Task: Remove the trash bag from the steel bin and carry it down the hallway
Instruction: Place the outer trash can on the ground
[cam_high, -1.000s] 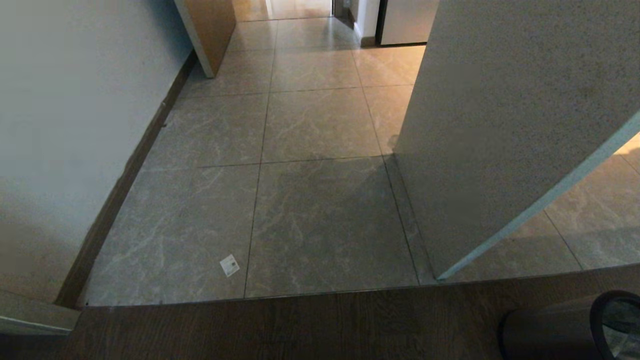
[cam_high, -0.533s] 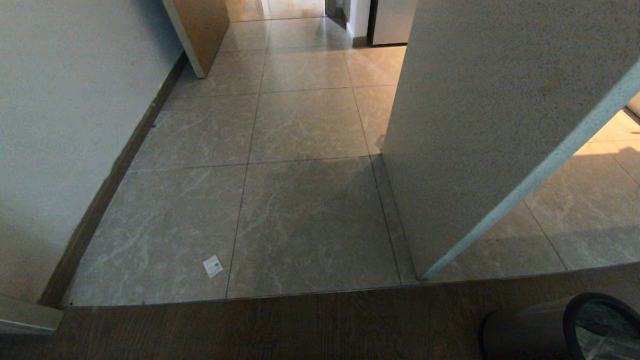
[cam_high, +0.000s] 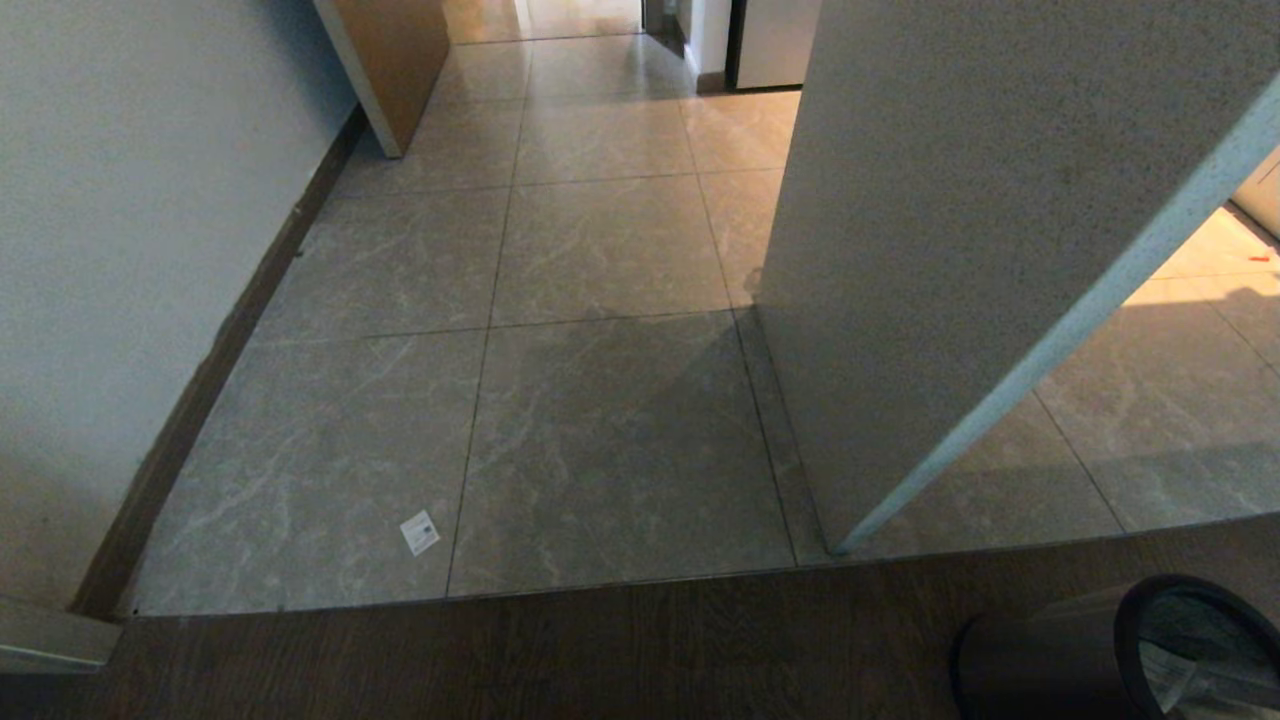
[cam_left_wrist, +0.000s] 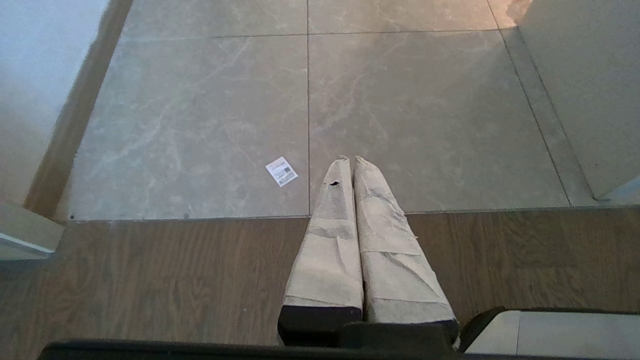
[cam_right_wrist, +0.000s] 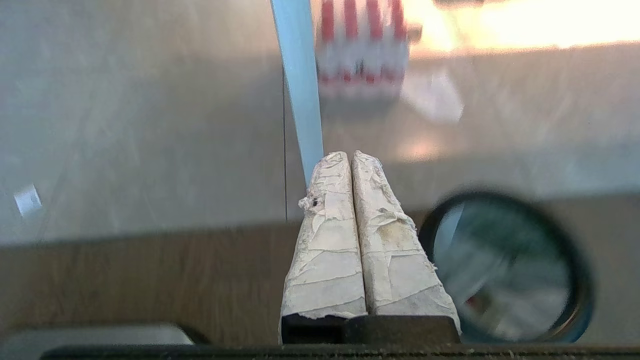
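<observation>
The steel bin (cam_high: 1050, 655), dark grey with a thick black rim, sits on the wood floor at the head view's bottom right corner. The trash bag (cam_high: 1195, 675) shows as pale plastic inside it. In the right wrist view the bin's rim (cam_right_wrist: 586, 287) rings the blurred bag (cam_right_wrist: 500, 270), just beside and below my right gripper (cam_right_wrist: 349, 154), which is shut and empty. My left gripper (cam_left_wrist: 350, 159) is also shut and empty, hanging over the seam between wood floor and tiles. The hallway (cam_high: 600, 250) of glossy marble-look tiles runs ahead. Neither arm shows in the head view.
A white wall (cam_high: 120, 250) with a dark baseboard bounds the hallway's left. A speckled white wall corner (cam_high: 950, 250) juts in on the right. A small paper label (cam_high: 419, 532) lies on the tiles. A wooden door (cam_high: 400, 60) stands far left. Something red-and-white striped (cam_right_wrist: 362, 45) stands beyond.
The whole head view has swung slightly right: walls and floor label slid left, and more of the bin with its bag shows at the bottom right.
</observation>
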